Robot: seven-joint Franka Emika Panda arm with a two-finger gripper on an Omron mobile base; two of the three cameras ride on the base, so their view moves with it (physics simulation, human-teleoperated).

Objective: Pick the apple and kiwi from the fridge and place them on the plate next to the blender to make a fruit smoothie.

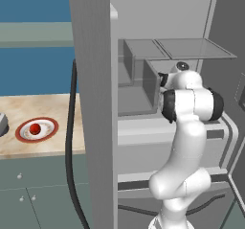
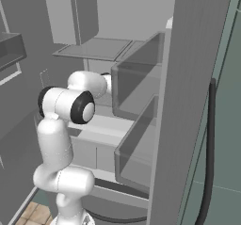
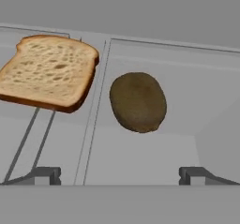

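In the hand view the kiwi [image 3: 138, 102], a dark brown-olive oval, lies on a grey fridge shelf [image 3: 154, 157] straight ahead of my gripper [image 3: 121, 176]. The gripper is open, its fingertips [image 3: 44, 175] spread wide with nothing between them, and it is still short of the kiwi. The arm reaches into the open fridge [image 1: 93, 103]. The red apple [image 1: 34, 128] rests on the red-rimmed plate [image 1: 48, 132] on the counter to the left. A grey part at the left edge, perhaps the blender [image 1: 2, 123] base, sits beside the plate.
A slice of bread [image 3: 49, 73] lies on the shelf just left of the kiwi. The open fridge door [image 2: 193, 101] with its grey bins [image 2: 136, 92] stands close beside the arm. A black handle runs by the door edge.
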